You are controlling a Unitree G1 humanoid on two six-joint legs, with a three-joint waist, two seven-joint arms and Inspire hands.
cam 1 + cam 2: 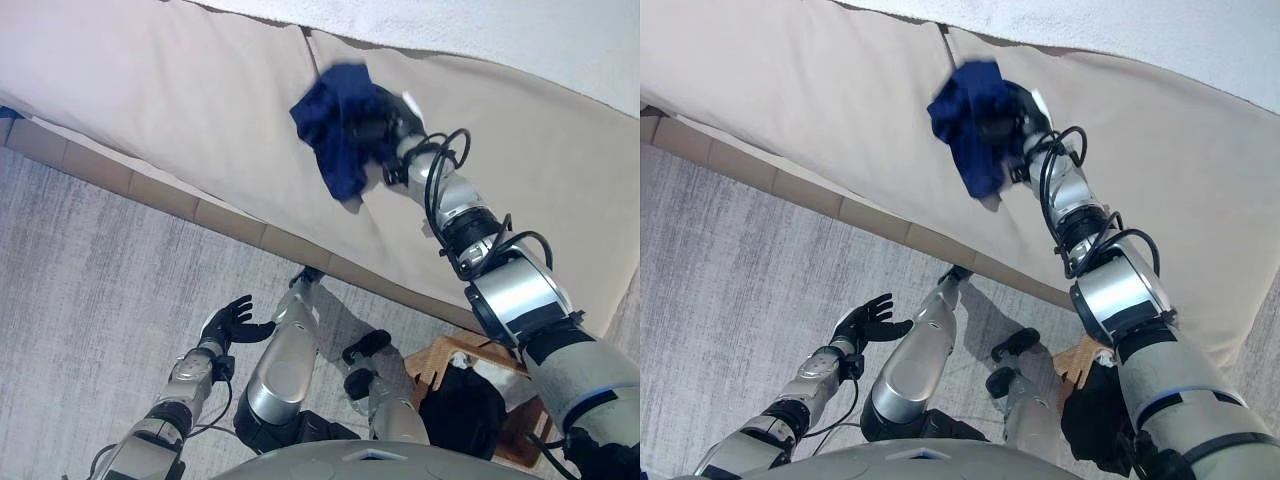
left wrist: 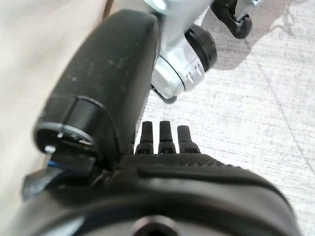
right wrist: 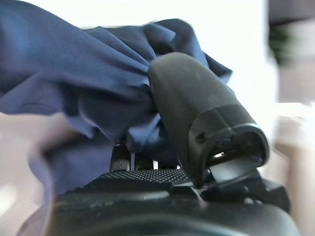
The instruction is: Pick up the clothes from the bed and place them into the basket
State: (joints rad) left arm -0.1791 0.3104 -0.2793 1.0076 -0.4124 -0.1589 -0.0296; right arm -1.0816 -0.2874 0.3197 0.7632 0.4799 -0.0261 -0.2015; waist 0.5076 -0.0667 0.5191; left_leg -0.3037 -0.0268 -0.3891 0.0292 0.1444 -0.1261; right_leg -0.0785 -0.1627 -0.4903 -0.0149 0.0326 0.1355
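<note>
Above bed [image 1: 150, 90]: navy cloth [image 1: 335, 130] bunched over rt hand [image 1: 385, 125], fingers hidden.

Floor [image 1: 90, 260] covered in grey, streaked carpet-like surface, seen across lower left. Beige upholstered bed side [image 1: 180, 90] run diagonally across upper half, split by vertical seam [image 1: 306, 40]. Tan segmented base strip [image 1: 150, 188] set along lower edge where floor is met. White textured cover [image 1: 520, 40] laid over top at upper right. Scene lit brightly and evenly; soft shadows cast on floor.
</note>
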